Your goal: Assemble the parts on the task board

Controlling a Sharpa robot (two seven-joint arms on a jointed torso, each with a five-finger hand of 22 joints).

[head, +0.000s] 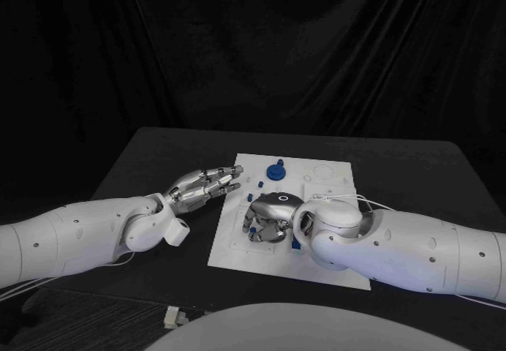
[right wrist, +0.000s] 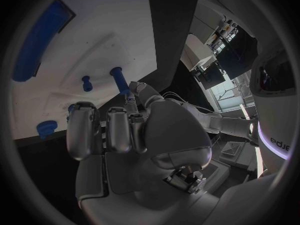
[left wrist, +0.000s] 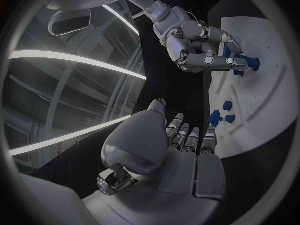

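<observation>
board: white plate (head: 316, 259) mid-surface (head: 137, 157); only the right hand works over it.
right hand: (head: 266, 219) curled down over the board's near-middle, knuckles up. Right wrist view shows its fingers (right wrist: 119, 130) bent in close together, thumb tip up against a blue peg.
peg: (right wrist: 120, 80) stands on the board just ahead of the right thumb tip, touching or nearly so. Long axis runs away from the board face, so it points up out of the plate, not lying flat. You can't call it a firm pinch from these views; I'd say contact, grip unconfirmed.
other parts near right fingers: short blue stud (right wrist: 87, 83) just beside the peg, on the far side from the thumb; small blue piece (right wrist: 45, 128) past the outer fingers; long blue bar (right wrist: 39, 40) well beyond the fingertips, lying flat, long axis along the board.
left hand: (head: 202, 184) flat, fingers (left wrist: 187, 137) straight and apart, grasping nothing, tips at the board's left edge.
parts ahead of left fingers: blue cluster (left wrist: 220, 115) just beyond the tips; in head view a blue round part (head: 276, 172) sits on the far half of the board.
nearer hand: right is on the peg; left is well apart from it.
judgement: next move hinges on the peg's upright axis. Keep your right fingers aligned with it, or it tips.
</observation>
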